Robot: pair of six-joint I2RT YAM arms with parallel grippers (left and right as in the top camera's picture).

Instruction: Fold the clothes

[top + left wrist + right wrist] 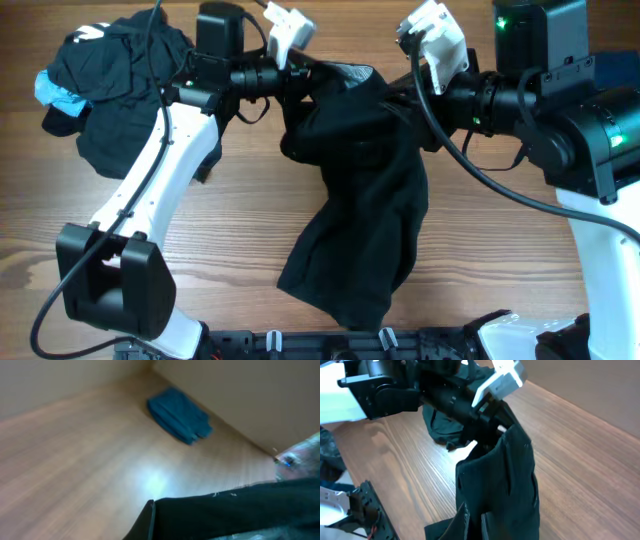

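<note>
Beside a heap of dark clothes (120,90), the left gripper (298,82) clamps a black garment (365,190) trailing lengthwise toward the near edge of the worktop (480,250); the right gripper (400,88) is shut on the same garment.

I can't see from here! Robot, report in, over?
Left gripper shut on black garment. Right gripper shut on it too. Garment hangs between them, hem on table. Clothes pile sits left, apart.

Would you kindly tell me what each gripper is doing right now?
Left gripper: closed, holding the black garment.
Right gripper: closed, apparently holding the same garment.
</note>
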